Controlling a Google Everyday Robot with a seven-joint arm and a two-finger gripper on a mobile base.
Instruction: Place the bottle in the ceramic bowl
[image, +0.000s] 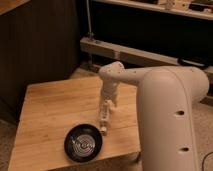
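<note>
The gripper (107, 106) points down over the right half of the wooden bench (54, 107), directly above the bottle (104, 121). Whether it is clamped on the bottle cannot be told. The bottle lies on its side, cap toward the front, just beside the upper right rim of the ceramic bowl (67, 144), outside it. The bowl sits near the bench's front edge.
</note>
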